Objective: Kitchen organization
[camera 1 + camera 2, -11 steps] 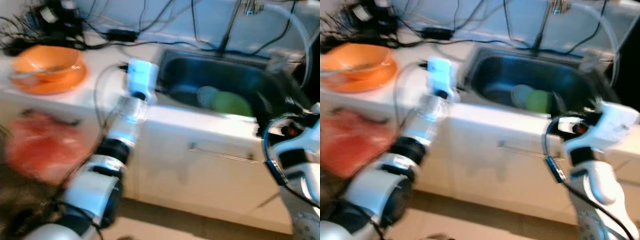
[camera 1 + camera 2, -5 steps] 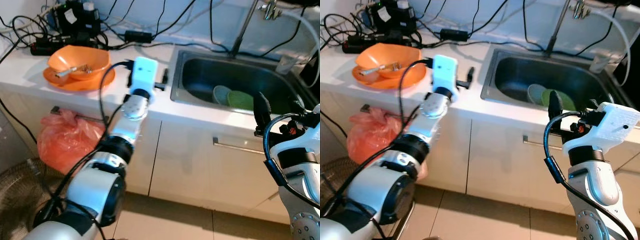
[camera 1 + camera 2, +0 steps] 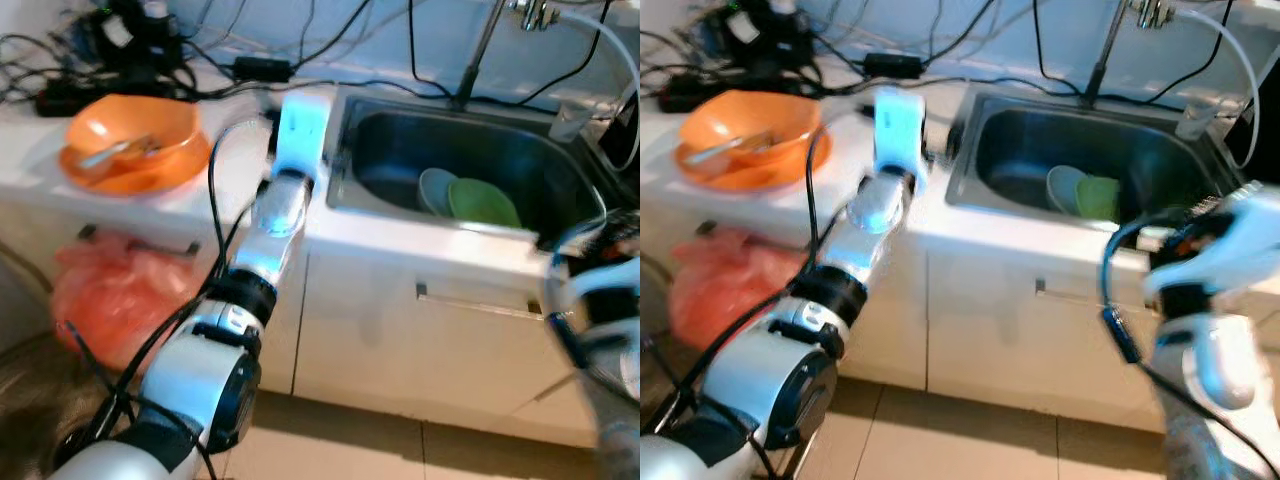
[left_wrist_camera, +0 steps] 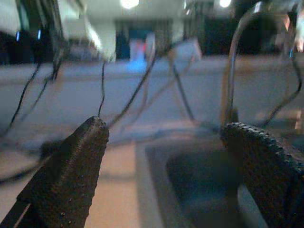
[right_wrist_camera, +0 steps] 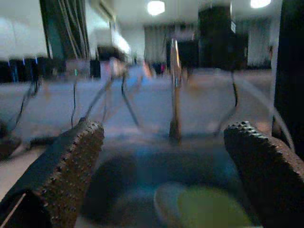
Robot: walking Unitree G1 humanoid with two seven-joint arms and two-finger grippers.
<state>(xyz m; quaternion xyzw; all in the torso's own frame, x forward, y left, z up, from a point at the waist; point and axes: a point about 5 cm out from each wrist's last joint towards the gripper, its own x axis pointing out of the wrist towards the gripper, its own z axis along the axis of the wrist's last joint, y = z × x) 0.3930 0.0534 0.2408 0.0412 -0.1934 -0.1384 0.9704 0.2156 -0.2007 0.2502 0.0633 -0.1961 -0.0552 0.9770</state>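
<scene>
Advanced to the sink [image 3: 560, 170], both wide-open claws face the wall behind it.

The left gripper [image 4: 164, 175] reaches over the counter [image 3: 235, 165] at the sink's [image 3: 470, 150] left rim. Left of it, a bowl [image 3: 130, 130] sits on a plate [image 3: 135, 175]. Right of it, two dishes [image 3: 470, 198] lie in the sink. Behind, cables [image 3: 200, 60] run along the wall. The right gripper [image 5: 161, 180] faces the sink from its front right.
</scene>
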